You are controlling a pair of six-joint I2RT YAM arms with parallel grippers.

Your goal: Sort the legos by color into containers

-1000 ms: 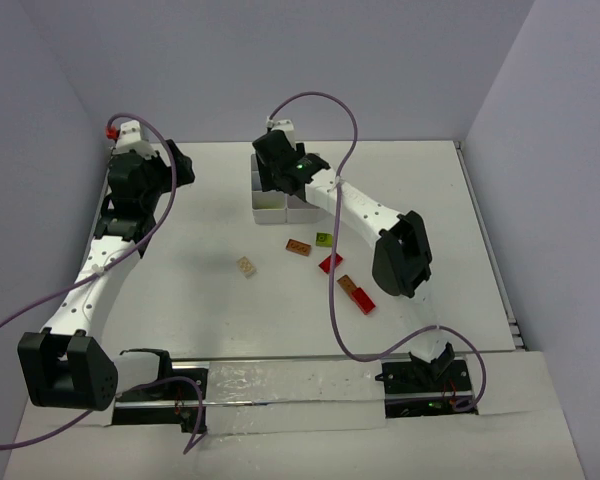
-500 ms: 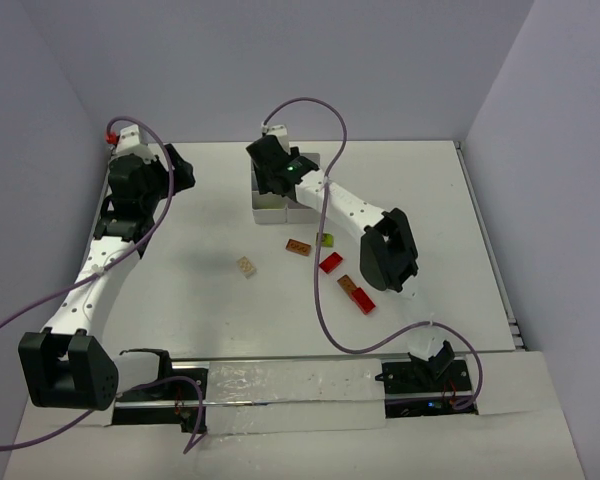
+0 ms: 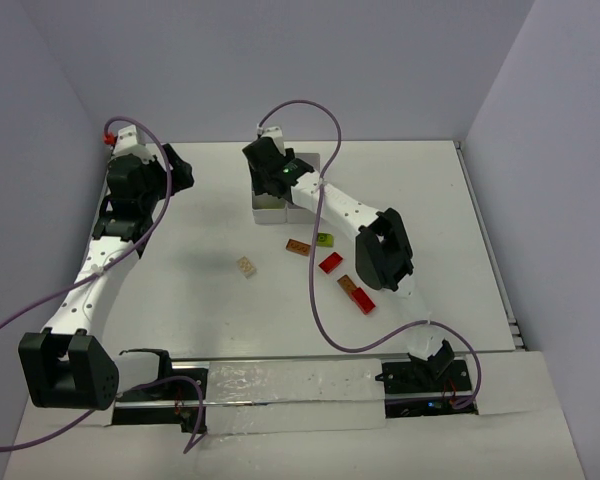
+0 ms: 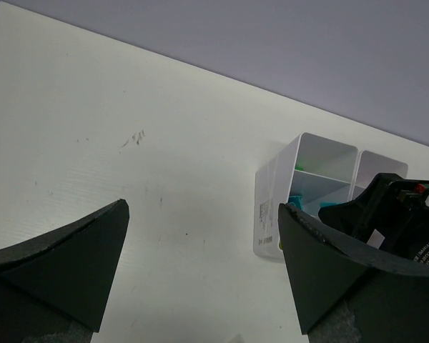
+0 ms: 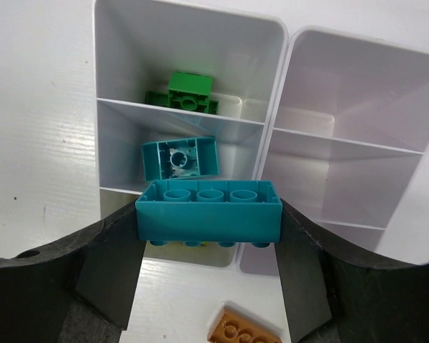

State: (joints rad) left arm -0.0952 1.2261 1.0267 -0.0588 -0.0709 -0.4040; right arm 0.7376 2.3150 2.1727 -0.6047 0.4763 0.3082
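Note:
The white six-compartment tray [image 3: 270, 209] stands at the back middle of the table. My right gripper [image 3: 271, 176] hovers over its left column, shut on a cyan brick [image 5: 209, 211] held studs down above the tray's near-left compartments. In the right wrist view a green brick [image 5: 184, 93] lies in the far-left compartment and another cyan brick [image 5: 179, 158] in the middle-left one. My left gripper [image 3: 176, 170] is open and empty at the back left, over bare table [image 4: 200, 271], with the tray [image 4: 275, 193] to its right.
Loose bricks lie in front of the tray: tan [image 3: 246, 266], orange-brown [image 3: 298, 247], lime [image 3: 324, 240], red [image 3: 330, 263], another orange-brown [image 3: 347, 284] and red [image 3: 362, 300]. The right column of the tray [image 5: 357, 107] looks empty. Walls close in the back and sides.
My right gripper has moved a little left and back over the tray's left column, still holding the cyan brick. The left arm has barely moved.

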